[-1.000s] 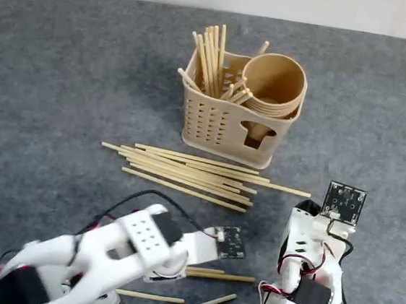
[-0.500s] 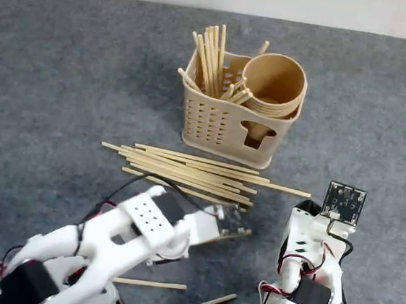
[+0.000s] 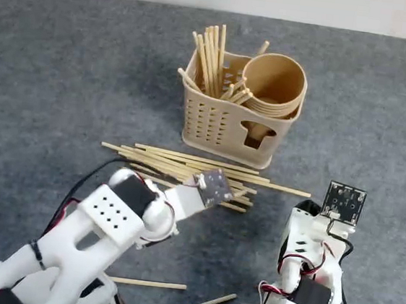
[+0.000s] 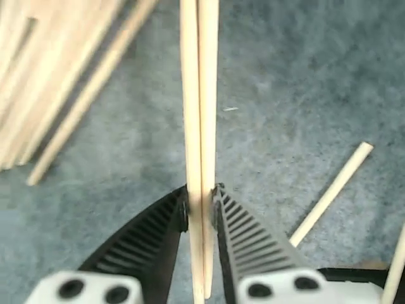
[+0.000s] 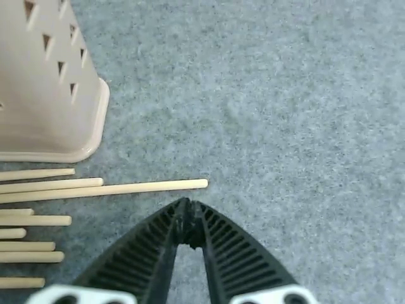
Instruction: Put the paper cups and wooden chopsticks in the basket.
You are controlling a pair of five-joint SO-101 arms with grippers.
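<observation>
Two wooden chopsticks (image 4: 199, 114) pinched side by side in the left gripper (image 4: 201, 209), at the edge of the loose pile of chopsticks (image 3: 180, 165) on the grey mat (image 3: 59, 71) in front of the basket (image 3: 220, 128); stacked paper cups (image 3: 274, 80) and a standing bundle of chopsticks (image 3: 211, 58) inside that basket; right gripper (image 5: 188, 228) pressed together on nothing, over the mat near the basket's corner.

Soft, even light from above fills the high view. The basket (image 3: 223, 129) throws a faint shadow leftward onto the grey desk (image 3: 66, 72). In the left wrist view, the desk darkens beside the fingers (image 4: 152, 234).
</observation>
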